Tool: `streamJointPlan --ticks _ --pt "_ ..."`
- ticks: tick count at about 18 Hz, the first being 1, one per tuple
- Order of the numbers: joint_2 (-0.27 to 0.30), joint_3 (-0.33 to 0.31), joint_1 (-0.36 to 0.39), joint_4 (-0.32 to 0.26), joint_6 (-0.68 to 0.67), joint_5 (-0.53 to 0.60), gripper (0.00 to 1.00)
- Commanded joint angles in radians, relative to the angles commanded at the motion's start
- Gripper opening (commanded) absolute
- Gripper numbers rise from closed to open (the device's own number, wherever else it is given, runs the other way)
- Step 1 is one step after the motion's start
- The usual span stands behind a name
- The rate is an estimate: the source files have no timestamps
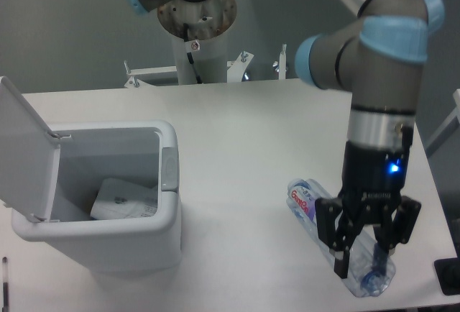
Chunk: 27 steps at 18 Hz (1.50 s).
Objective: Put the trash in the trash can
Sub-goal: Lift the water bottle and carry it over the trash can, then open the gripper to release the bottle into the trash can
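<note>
One wrapper inside open trash can; claw fingers spread astride bottle.

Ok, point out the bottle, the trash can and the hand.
bottle (304,204), fixed camera, on its label.
trash can (136,244), fixed camera, on its front wall.
hand (364,263), fixed camera, between the fingertips.

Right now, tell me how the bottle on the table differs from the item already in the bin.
The bottle lies out on the table, while the white item sits inside the open trash can. The bottle is clear with a blue cap end and a printed label; the item in the bin is white and opaque-looking. The bottle is long and narrow with the gripper at its cap end; the white item is flat and untouched.
</note>
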Motion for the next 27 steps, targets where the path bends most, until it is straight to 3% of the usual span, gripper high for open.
streamJointPlan --ticks 7,12,25,27 --pt "0.074 -0.029 -0.071 -0.002 -0.109 0.003 0.59" --pt "0.137 -0.136 -0.135 -0.002 -0.128 0.006 0.59" --pt "0.137 -0.241 -0.285 -0.002 -0.126 0.002 0.6" --pt "0.137 -0.252 -0.293 -0.002 -0.123 0.002 0.67"
